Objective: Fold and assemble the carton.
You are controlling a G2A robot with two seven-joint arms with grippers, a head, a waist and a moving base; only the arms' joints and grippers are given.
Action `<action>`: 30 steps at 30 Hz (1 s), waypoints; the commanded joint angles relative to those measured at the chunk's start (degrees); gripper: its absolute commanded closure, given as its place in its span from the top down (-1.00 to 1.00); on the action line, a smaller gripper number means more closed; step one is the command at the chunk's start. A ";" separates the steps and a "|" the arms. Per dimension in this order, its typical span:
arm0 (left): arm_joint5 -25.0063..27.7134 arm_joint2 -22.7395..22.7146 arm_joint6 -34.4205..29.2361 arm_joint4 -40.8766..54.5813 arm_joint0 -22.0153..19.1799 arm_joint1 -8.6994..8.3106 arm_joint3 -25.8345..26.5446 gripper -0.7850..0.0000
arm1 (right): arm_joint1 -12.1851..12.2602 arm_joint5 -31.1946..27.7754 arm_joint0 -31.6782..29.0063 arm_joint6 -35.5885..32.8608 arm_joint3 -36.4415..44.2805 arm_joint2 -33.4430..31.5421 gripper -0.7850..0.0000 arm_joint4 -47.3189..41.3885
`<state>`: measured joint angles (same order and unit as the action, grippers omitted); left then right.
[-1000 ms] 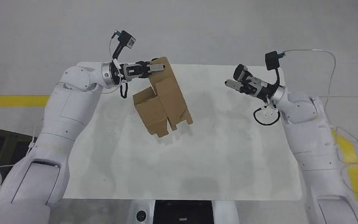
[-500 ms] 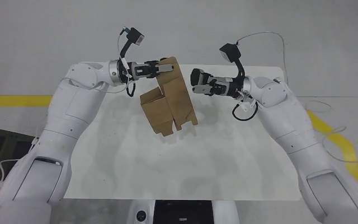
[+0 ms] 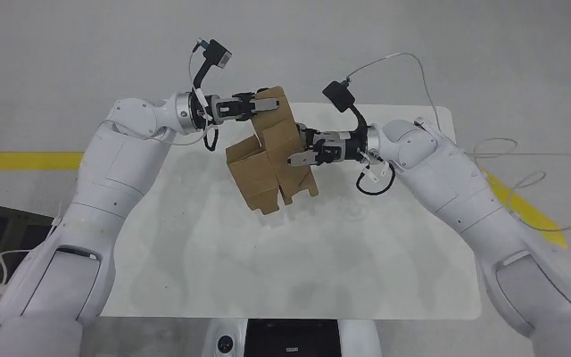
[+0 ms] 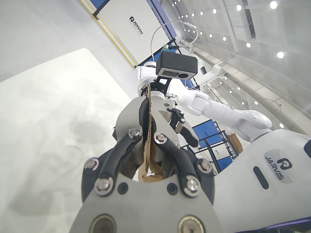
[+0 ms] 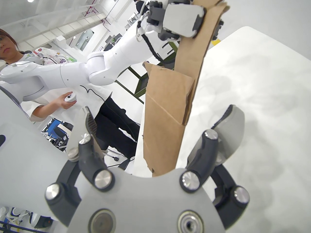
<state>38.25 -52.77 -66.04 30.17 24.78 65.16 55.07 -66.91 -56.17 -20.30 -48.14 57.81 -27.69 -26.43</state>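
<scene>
Left gripper [image 3: 260,105]: fingers clamped on carton [image 3: 266,165] flap | right gripper [image 3: 293,161]: fingers spread, carton edge between | above table [image 3: 357,259]

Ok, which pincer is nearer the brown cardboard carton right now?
Left. The left pincer is shut on the upper flap of the brown cardboard carton, so it is touching. The right pincer is open, straddling a side edge without clamping it.

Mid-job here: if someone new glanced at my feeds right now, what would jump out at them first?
The brown, half-folded carton hanging over the white table, its top edge pinched in the shut jaws of the left gripper. Then the right gripper at the carton's side, jaws open on either side of a panel edge.
</scene>
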 commanded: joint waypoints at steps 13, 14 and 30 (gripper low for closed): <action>-1.15 0.47 -1.14 2.04 0.68 -0.16 1.08 -1.00 | 0.45 -1.83 4.22 1.84 -2.54 9.84 -1.00 -6.08; -1.16 0.49 -1.15 2.18 0.72 -0.17 1.16 -1.00 | 0.52 -1.83 4.33 1.84 -2.63 10.15 -1.00 -6.40; 4.32 -2.41 4.33 -2.61 -0.91 -0.74 -1.71 1.00 | 2.00 -1.83 4.07 1.85 -5.94 10.83 -1.00 -14.18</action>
<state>41.90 -54.88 -62.42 28.79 23.74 64.53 53.76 -65.02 -58.00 -16.05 -46.29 52.46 -16.54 -39.83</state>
